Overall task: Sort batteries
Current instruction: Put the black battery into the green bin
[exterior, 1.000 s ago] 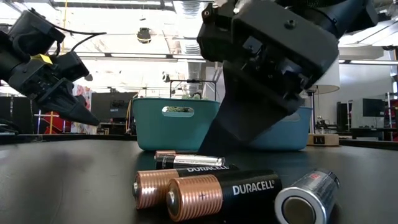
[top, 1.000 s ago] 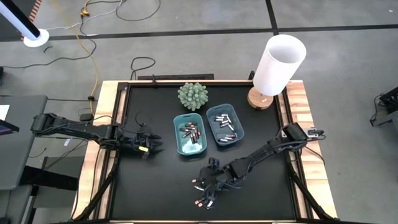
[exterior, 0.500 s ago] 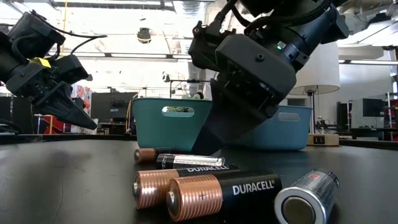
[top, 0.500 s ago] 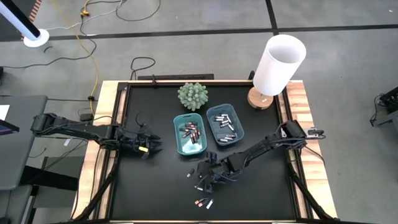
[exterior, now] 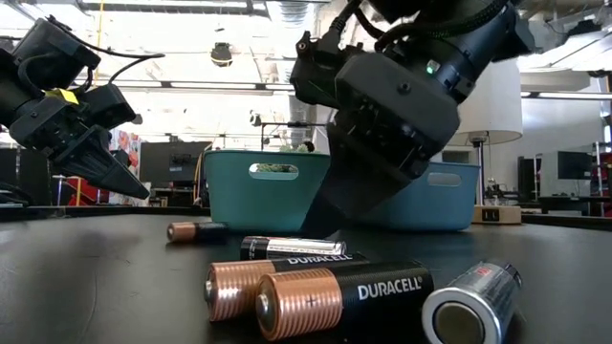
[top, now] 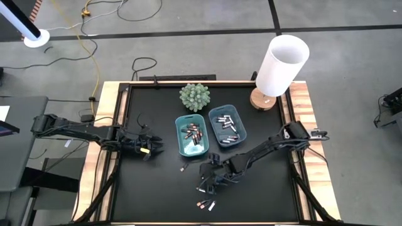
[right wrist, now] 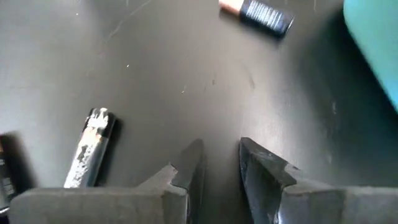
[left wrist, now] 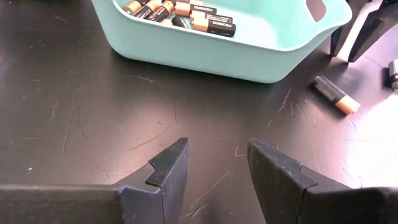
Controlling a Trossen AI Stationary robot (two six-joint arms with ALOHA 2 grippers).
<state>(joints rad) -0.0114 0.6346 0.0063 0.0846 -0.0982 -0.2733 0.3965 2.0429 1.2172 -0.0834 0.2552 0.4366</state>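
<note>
Several batteries (exterior: 335,296) lie in a cluster (top: 205,204) near the table's near edge, dark with copper ends, one silvery. A slim black-and-silver battery (right wrist: 90,149) lies beside my right gripper (right wrist: 221,163), which hovers low over bare table with a narrow gap between its fingers and nothing in it. One dark copper-ended battery (top: 183,167) lies alone on its side near the left tray (left wrist: 249,50). My left gripper (left wrist: 217,163) waits open, left of that tray. Both teal trays (top: 191,149) (top: 227,139) hold batteries.
A green spiky plant (top: 194,96) stands behind the trays, and a white lamp on a wooden base (top: 279,63) occupies the far right corner. The table has a raised wooden rim (top: 303,100). Bare dark table surface lies between my left gripper and the near edge.
My right gripper has moved from the battery cluster toward the far edge and a little left, then held still. A dark copper-ended battery has rolled along the table away from it, toward the left and the left tray. My left arm has kept still.
</note>
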